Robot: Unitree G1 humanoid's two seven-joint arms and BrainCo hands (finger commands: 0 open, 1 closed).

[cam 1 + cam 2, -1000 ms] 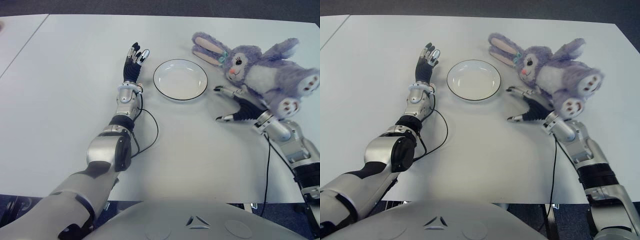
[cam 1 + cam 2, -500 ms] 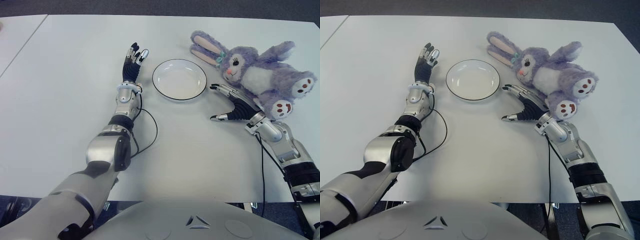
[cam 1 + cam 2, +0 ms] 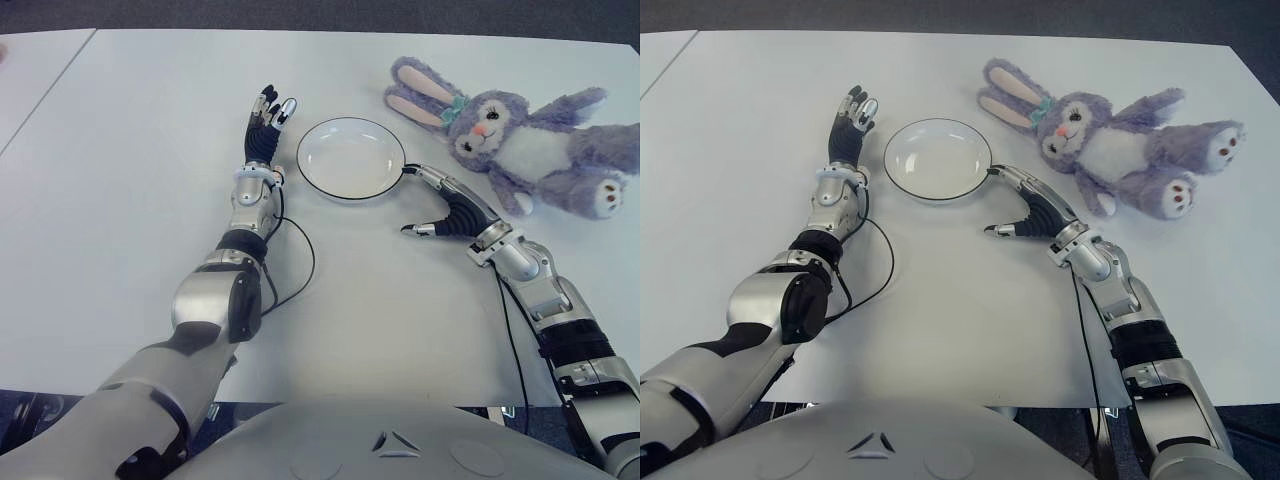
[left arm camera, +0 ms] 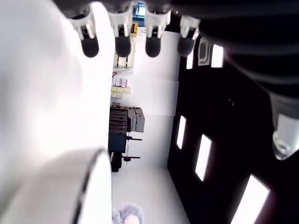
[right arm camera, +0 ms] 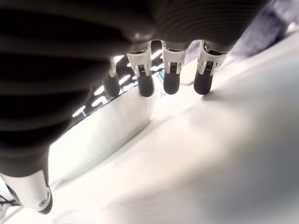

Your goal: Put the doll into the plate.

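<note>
The doll (image 3: 520, 140), a purple plush rabbit with long pink-lined ears, lies on its back on the white table (image 3: 130, 150) at the far right, outside the plate. The white plate (image 3: 352, 160) with a dark rim sits empty in the middle. My right hand (image 3: 410, 200) is open between the two, fingers curved beside the plate's right rim and holding nothing; the doll lies apart from it on its right. My left hand (image 3: 268, 125) is stretched out open just left of the plate. In the right wrist view the fingers (image 5: 170, 77) are extended towards the plate's rim (image 5: 117, 135).
A black cable (image 3: 300, 260) loops on the table beside my left forearm. A seam (image 3: 50, 90) in the tabletop runs at the far left. The table's front edge lies close to my body.
My right hand has drawn left, away from the doll, to the plate's right rim. The doll has turned, its legs swinging out to the right. The plate has shifted slightly left.
</note>
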